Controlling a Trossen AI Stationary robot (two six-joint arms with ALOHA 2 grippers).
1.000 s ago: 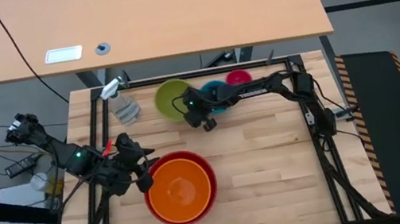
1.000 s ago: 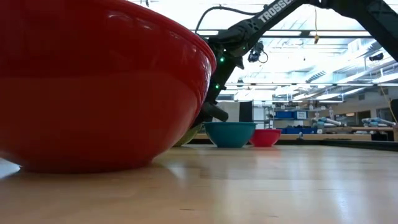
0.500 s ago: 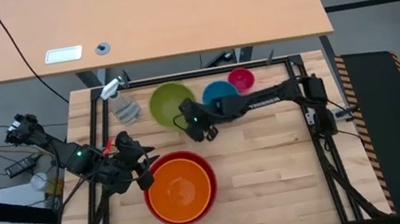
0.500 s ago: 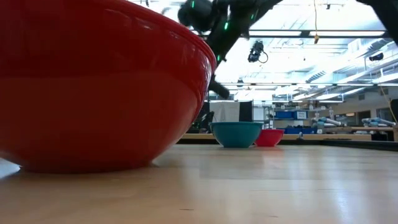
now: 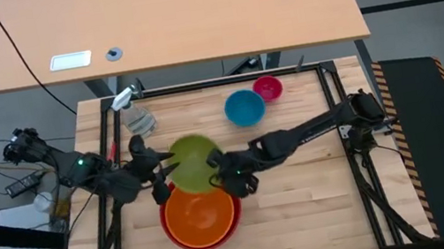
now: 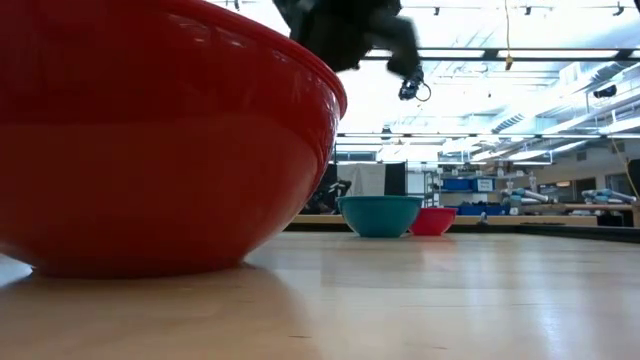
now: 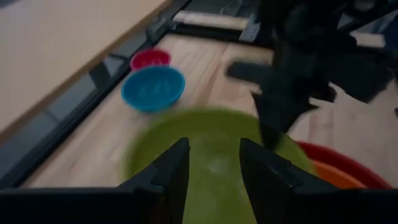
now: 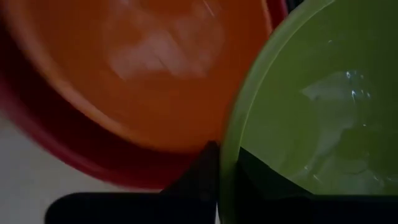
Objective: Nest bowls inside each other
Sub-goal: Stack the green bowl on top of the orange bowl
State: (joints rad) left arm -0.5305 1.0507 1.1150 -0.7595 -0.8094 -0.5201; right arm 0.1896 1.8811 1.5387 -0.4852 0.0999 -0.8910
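The lime green bowl (image 5: pixel 191 163) hangs over the far rim of the red bowl (image 5: pixel 170 231), with my right gripper (image 5: pixel 232 176) shut on it. The orange bowl (image 5: pixel 203 217) sits nested inside the red one. The blue bowl (image 5: pixel 244 107) and the pink bowl (image 5: pixel 267 89) stand side by side on the table at the far right. My left gripper (image 5: pixel 160 166) hovers just left of the green bowl. Its fingers (image 7: pixel 177 168) are partly open with nothing between them. My right gripper pinches the green bowl's rim (image 8: pixel 225 146) on its near right side, one finger inside the bowl (image 8: pixel 264 171) and one outside (image 8: pixel 202 165). The fingers come from the table's right, slanting down. The bowl is lifted clear, mouth up, above the orange and red bowls.
A clear spray bottle (image 5: pixel 133 113) lies at the far left of the table. A black frame rail (image 5: pixel 215 82) runs along the far edge. Bare wood lies to the right of the red bowl (image 6: pixel 150 130).
My right gripper has carried the green bowl up off the far side of the table and toward the near left. The bowl now hangs over the far rim of the red and orange bowls. My left gripper has risen a little.
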